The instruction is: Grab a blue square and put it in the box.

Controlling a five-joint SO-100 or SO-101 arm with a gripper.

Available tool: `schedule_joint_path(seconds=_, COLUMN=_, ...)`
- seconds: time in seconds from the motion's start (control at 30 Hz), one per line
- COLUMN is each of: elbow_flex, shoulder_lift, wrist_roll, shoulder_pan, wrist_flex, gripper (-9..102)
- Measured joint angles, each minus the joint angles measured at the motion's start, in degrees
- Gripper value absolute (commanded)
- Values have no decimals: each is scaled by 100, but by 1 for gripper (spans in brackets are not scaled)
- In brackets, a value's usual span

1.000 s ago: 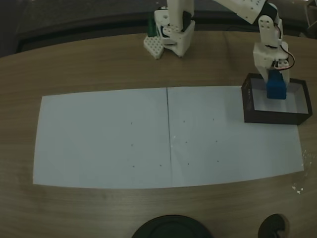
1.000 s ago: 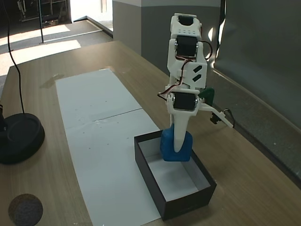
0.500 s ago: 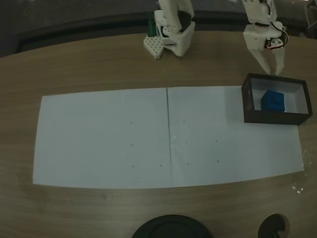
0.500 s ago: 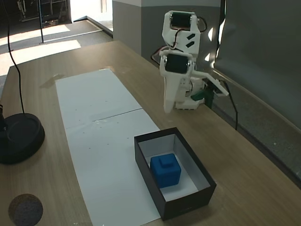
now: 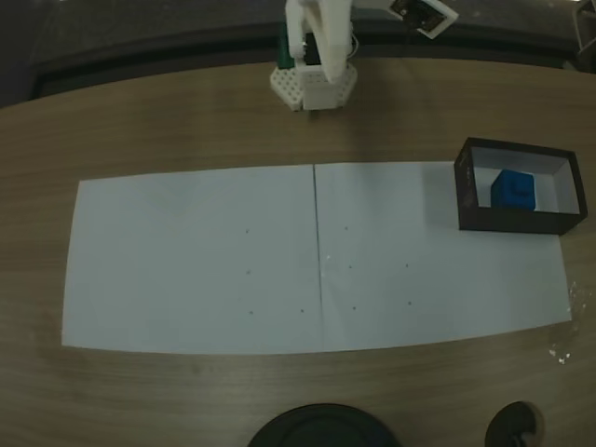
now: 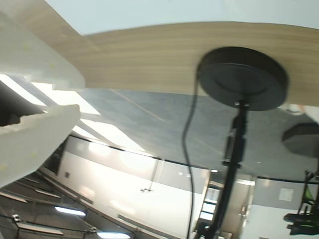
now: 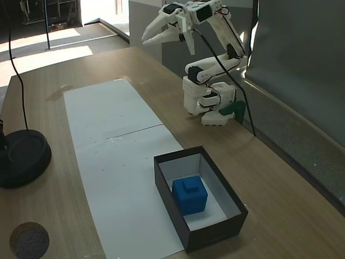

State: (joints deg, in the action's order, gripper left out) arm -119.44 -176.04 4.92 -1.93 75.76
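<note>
The blue square lies inside the box, stud up, on the pale floor and touching nothing else. In the other fixed view the blue square sits in the box at the table's right. My gripper is raised high above the table's far end, well away from the box, shut and holding nothing. In the wrist view its white fingers enter from the left.
A long white paper sheet covers the table's middle. The arm's base stands at the far edge beside a green clamp. A black round stand base and a small dark disc sit near the front edge.
One second ago the gripper held the blue square low in the box. It let go, rose and swung back over the arm's base; the square stays in the box.
</note>
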Motion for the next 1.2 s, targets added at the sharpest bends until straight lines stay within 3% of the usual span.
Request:
schedule_joint_path(seconds=0.27, elbow_flex=-1617, shoulder_lift=-2145, wrist_roll=237, shoulder_pan=-554, wrist_flex=-193, gripper=0)
schedule_joint_path(seconds=0.6, elbow_flex=-2417, shoulder_lift=-2188, wrist_roll=606, shoulder_pan=-536, wrist_flex=-571, gripper=0)
schedule_joint_path(seconds=0.9, elbow_flex=-4896, shoulder_lift=-2188, wrist_roll=589, shoulder_pan=-527, wrist_flex=-1310, gripper=0)
schedule_joint_path(seconds=1.2, elbow_flex=-5704, shoulder_lift=-2188, wrist_roll=-404, shoulder_pan=-519, wrist_flex=-1415, gripper=0)
